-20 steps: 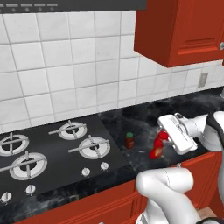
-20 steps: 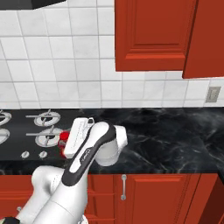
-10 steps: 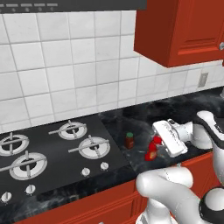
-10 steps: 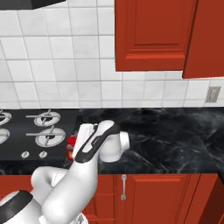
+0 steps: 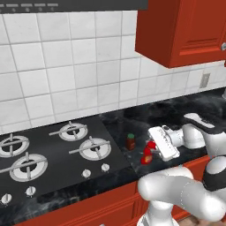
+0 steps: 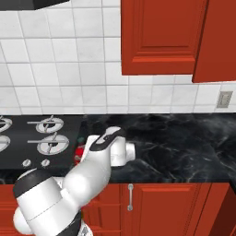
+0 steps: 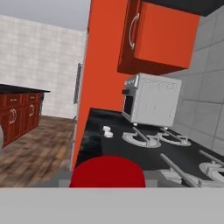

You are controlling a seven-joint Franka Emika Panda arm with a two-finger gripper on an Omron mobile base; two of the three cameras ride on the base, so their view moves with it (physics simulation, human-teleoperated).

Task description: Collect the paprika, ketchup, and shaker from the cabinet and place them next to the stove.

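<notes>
Left base view: the ketchup (image 5: 148, 154) is seen held low over the dark marble surface (image 5: 185, 110), just right of the stove (image 5: 53, 150), tilted, with the pincer (image 5: 152, 152) clamped on it; whether its base is touching the surface cannot be told; in the hand view its red cap (image 7: 107, 171) is seen at the bottom, between the finger tips; the paprika (image 5: 130, 141) is seen standing upright on the surface just beside the stove's right edge, near the ketchup but apart from it, so that item is judged already delivered; the ketchup is judged nearly placed, with only the setting down and the release left; no shaker is made out near the stove, so its collection is judged still to be done; the cabinet (image 5: 185, 31) is seen above and to the right, its door (image 6: 159, 37) shut in the right base view; roughly one item of three is judged finished, a second almost.
</notes>
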